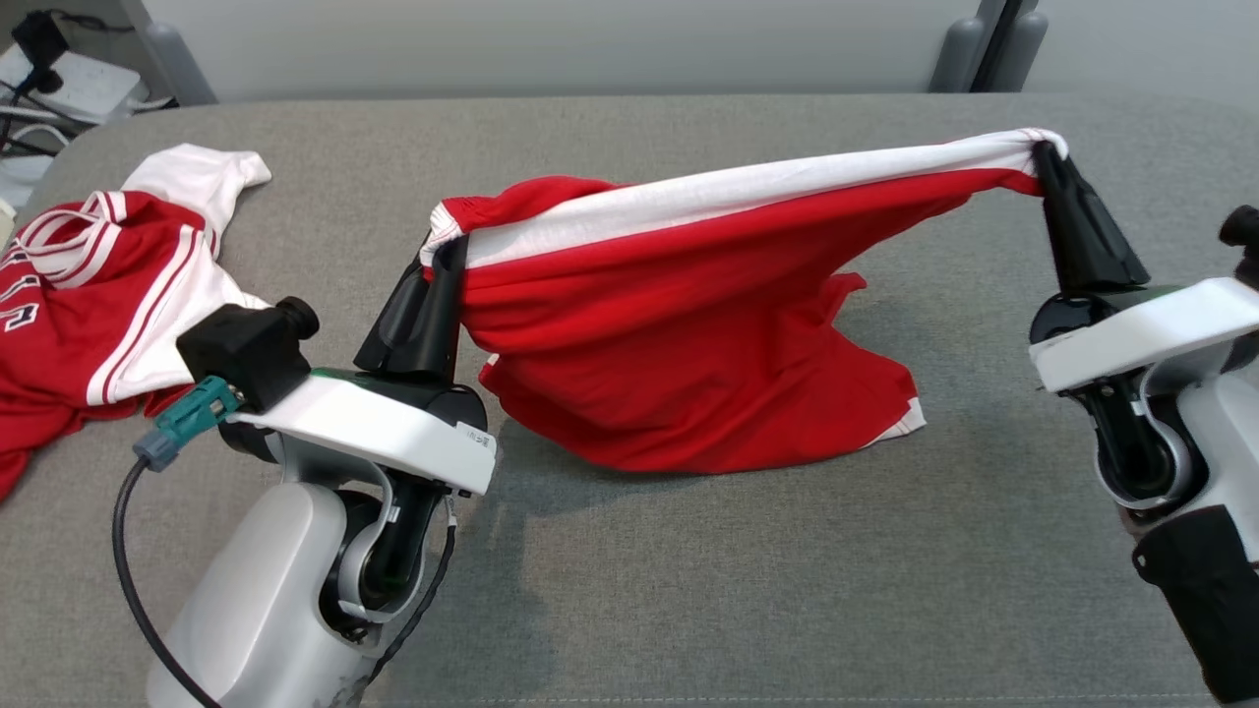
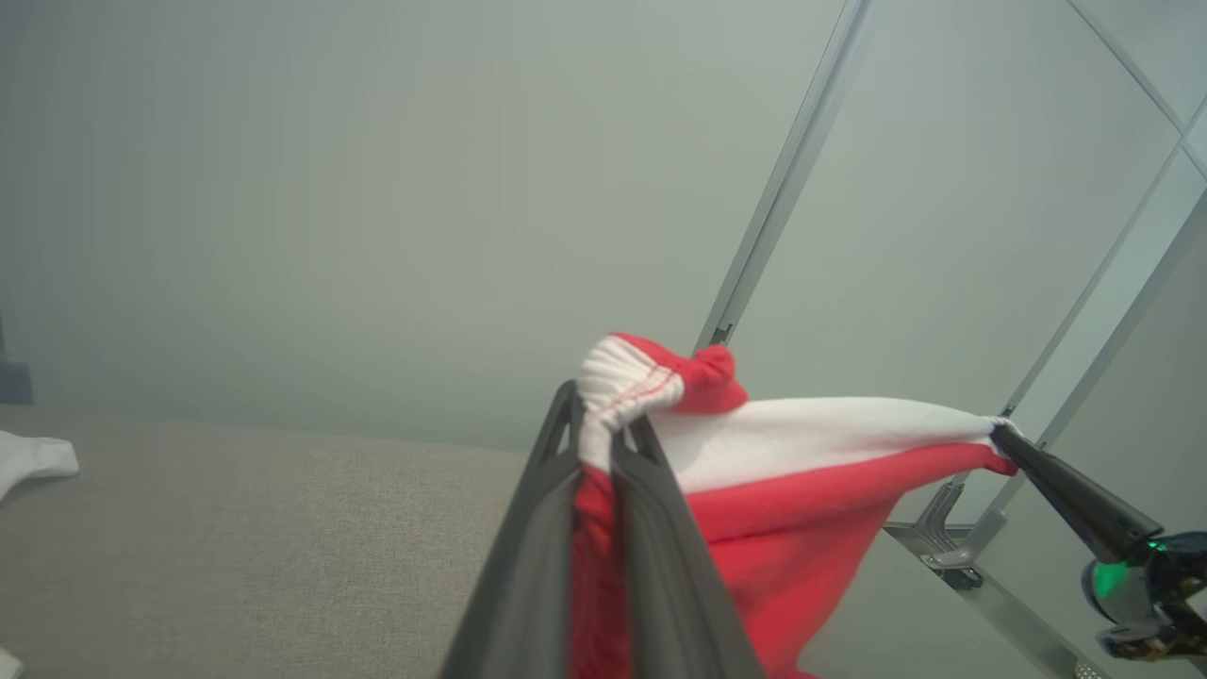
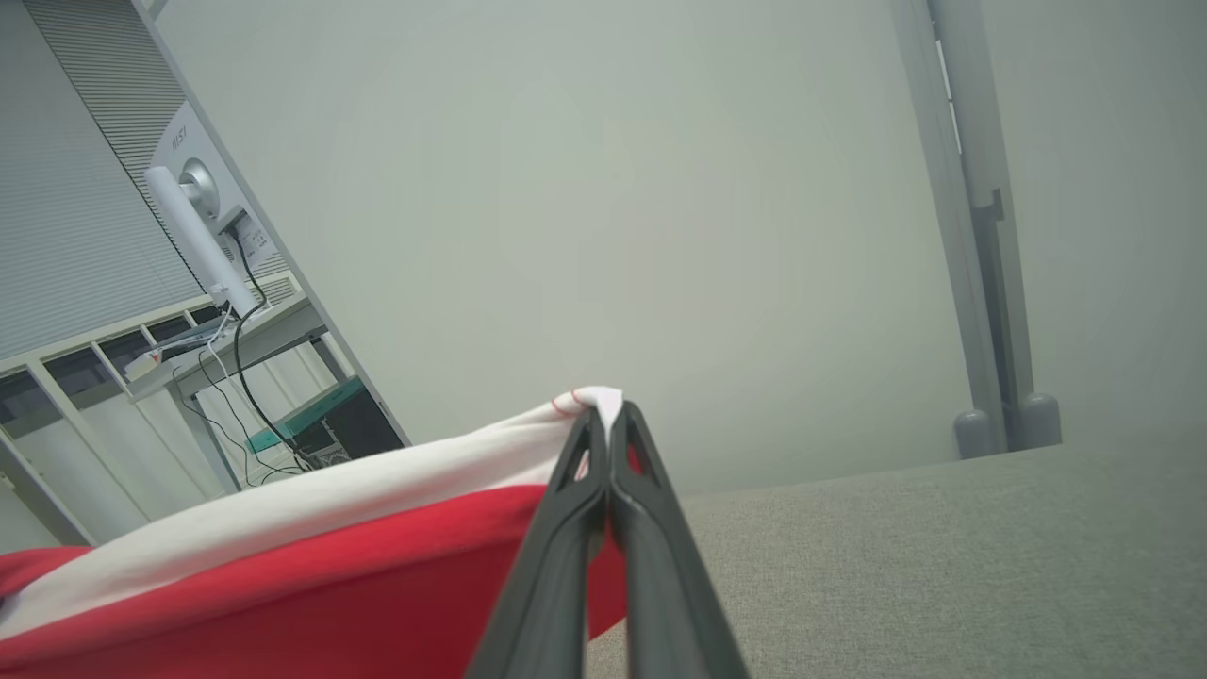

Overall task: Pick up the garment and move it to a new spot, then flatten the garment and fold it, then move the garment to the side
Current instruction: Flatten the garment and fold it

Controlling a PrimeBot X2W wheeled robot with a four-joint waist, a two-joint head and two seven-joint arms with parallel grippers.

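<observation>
Garment (image 1: 708, 324) hung stretched between both arms over the grey desk (image 1: 689, 590), its white-banded top edge taut and its long axis running from 9 o'clock up toward 2 o'clock. The left pincer (image 1: 445, 258) was clenched on the bunched end, the right pincer (image 1: 1049, 162) on the far corner. Red folds sagged onto the desk. Another red-and-white shirt (image 1: 108, 295) lay at 9 o'clock.

A grey fabric tabletop (image 1: 689, 590) lies before a plain pale wall (image 1: 551, 39).
</observation>
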